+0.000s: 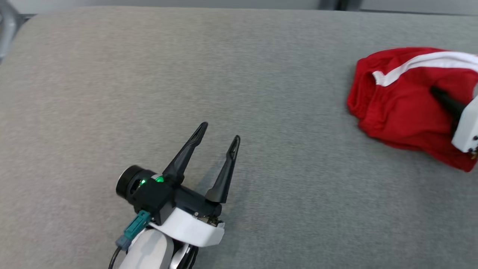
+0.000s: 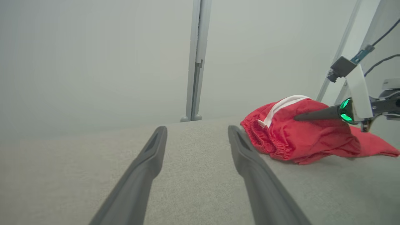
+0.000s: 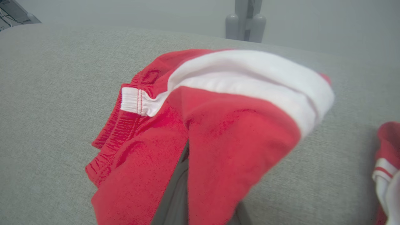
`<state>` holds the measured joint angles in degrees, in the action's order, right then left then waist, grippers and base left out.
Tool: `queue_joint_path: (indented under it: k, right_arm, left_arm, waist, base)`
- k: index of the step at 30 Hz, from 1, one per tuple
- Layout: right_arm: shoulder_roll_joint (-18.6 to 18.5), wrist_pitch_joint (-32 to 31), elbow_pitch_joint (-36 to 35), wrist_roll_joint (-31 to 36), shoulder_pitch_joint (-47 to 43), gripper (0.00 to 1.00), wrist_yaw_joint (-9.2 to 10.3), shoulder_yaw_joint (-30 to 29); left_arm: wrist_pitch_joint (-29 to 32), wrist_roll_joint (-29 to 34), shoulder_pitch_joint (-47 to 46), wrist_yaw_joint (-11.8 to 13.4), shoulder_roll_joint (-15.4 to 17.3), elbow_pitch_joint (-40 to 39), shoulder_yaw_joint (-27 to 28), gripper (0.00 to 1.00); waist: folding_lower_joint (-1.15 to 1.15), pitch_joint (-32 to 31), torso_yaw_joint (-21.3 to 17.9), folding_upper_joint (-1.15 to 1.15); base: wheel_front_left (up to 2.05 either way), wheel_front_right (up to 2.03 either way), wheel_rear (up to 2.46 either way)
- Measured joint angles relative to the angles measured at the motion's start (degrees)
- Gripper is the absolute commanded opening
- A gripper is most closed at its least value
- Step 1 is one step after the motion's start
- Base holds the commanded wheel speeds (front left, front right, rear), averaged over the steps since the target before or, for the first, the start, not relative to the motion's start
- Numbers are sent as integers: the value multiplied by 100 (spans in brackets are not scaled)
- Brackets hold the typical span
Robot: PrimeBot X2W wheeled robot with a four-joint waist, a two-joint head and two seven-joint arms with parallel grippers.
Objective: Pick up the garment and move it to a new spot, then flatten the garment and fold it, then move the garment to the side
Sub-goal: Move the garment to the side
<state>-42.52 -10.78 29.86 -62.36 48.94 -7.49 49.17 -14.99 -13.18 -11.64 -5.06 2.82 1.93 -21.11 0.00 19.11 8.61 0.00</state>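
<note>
Left gripper (image 1: 219,132) hovers spread wide and empty above the grey surface (image 1: 261,74), sparing it for flattening. Well off to its right, the right gripper (image 1: 437,93) looks pinched onto the red garment (image 1: 396,108) bunched around its fingers, apparently for lifting.

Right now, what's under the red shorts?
The gray pad lies under the shorts. The right hand pinches a fold of them, with its tips buried in cloth. Whatever else lies beneath is covered.
</note>
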Motion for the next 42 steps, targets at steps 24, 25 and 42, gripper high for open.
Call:
queue_joint_path:
  k: [24,25,42]
  right_arm:
    - [-1581,857,-253,222,25,0,-1,-795]
    - [-1597,891,-142,297,0,0,-1,-802]
    - [-1583,1223,1394,2128,359,100,-1,-606]
  left_arm:
    - [0,668,-1273,-236,0,118,-889,100]
    - [0,668,-1299,-236,0,132,-935,100]
    - [0,468,-1345,-237,-2,123,-1103,100]
  waist:
    - [0,1495,-1796,0]
    - [0,1533,-1797,0]
    - [0,1732,-1088,0]
  base:
    - [0,0,0]
    - [0,0,0]
    - [0,0,0]
